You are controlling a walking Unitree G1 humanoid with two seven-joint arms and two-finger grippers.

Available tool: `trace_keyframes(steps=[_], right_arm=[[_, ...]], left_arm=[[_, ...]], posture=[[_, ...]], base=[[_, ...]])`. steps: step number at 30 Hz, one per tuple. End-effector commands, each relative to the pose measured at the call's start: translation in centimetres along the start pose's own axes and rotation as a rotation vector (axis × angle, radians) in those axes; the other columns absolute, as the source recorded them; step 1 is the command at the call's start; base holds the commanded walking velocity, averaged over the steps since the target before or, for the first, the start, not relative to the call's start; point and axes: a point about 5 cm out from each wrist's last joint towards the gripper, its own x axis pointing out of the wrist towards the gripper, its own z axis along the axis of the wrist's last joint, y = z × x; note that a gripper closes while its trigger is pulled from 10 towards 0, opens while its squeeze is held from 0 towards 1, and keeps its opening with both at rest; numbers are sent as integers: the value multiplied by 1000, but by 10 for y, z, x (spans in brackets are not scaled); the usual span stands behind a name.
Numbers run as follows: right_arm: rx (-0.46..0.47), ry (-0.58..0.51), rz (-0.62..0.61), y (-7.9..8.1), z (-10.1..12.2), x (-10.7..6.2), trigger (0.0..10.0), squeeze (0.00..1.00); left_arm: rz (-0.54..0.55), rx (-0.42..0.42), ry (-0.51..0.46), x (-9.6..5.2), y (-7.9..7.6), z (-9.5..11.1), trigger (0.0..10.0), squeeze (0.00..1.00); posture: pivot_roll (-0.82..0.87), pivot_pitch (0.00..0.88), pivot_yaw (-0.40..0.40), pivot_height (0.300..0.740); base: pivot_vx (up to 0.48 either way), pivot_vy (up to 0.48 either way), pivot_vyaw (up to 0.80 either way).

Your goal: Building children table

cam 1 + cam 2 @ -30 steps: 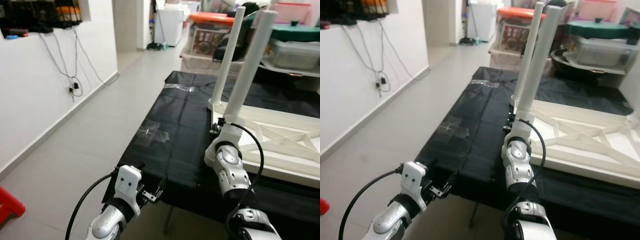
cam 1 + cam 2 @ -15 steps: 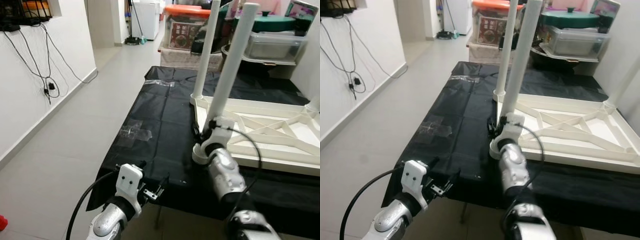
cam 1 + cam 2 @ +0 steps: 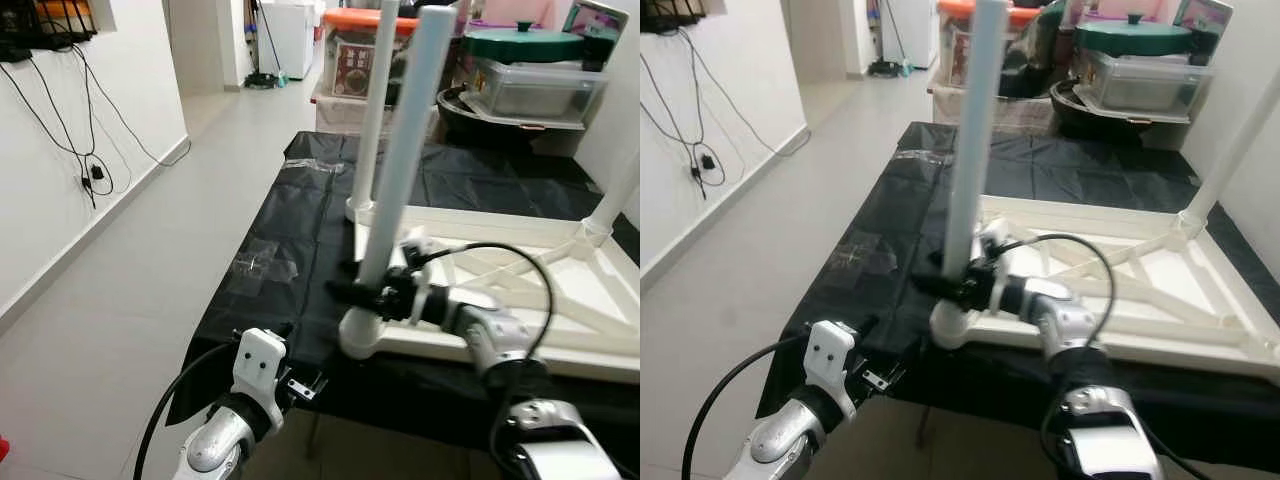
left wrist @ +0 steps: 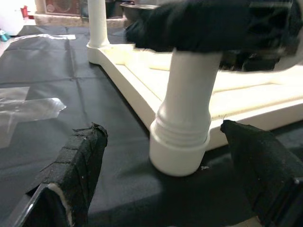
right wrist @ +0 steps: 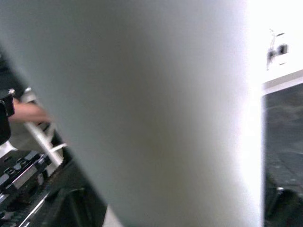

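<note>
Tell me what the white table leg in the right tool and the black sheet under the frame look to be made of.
Table leg: looks like moulded white plastic, smooth and slightly glossy, with stepped rings at its base; painted wood can't be ruled out. The right tool grips it near the bottom.
Black sheet: thin plastic film or bag material, judging by its creases, sheen and clear tape patches.

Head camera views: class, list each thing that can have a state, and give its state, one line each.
Table frame: upside down on the black sheet.
Near leg: upright, its base at the frame's near corner.
Far leg: upright at the far corner.
Right pincer: shut on the near leg.
Left pincer: open, low by the sheet's edge.
</note>
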Motion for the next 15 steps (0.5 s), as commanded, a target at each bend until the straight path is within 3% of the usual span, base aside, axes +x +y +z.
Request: trace_keyframes(steps=[1,2,3,4,5,6,7,10,12,13,14,15], right_arm=[[-44,59,40,3,-2,13,3294,0],[-44,59,40,3,-2,13,3294,0],[-73,66,-14,0,-2,18,0,0],[-97,57,-114,-6,-2,22,0,0],[-97,57,-114,-6,-2,22,0,0],[-107,54,-244,-13,-2,23,0,0],[-107,54,-244,-13,-2,23,0,0],[-88,-10,-685,-36,0,9,0,0],[-88,-10,-685,-36,0,9,0,0],[-60,-22,-901,-44,-2,-5,0,0],[-60,-22,-901,-44,-2,-5,0,0],[-31,-39,-1158,-51,-6,-25,0,0]], left_arm=[[0,2,5,-1,-1,-2,10000,0],[0,2,5,-1,-1,-2,10000,0],[1,2,4,-1,-1,-2,10000,0],[2,2,4,-1,-1,-2,10000,0],[2,2,4,-1,-1,-2,10000,0],[2,2,4,-2,-1,-2,10000,0],[2,2,4,-2,-1,-2,10000,0],[1,0,5,-3,-2,-3,10000,0],[1,0,5,-3,-2,-3,10000,0],[1,-1,5,-3,-2,-3,10000,0],[1,-1,5,-3,-2,-3,10000,0],[0,-1,6,-3,-2,-3,10000,0]], posture=[[186,0,-73,740],[186,0,-73,740],[186,0,-73,740],[187,0,-76,740],[187,0,-76,740],[186,0,-77,740],[186,0,-77,740],[180,0,-74,740],[180,0,-74,740],[174,0,-68,740],[174,0,-68,740],[172,0,-69,740]], base=[[0,0,0],[0,0,0],[0,0,0],[0,0,0],[0,0,0],[0,0,0],[0,0,0],[0,0,0],[0,0,0],[0,0,0],[0,0,0],[0,0,0]])
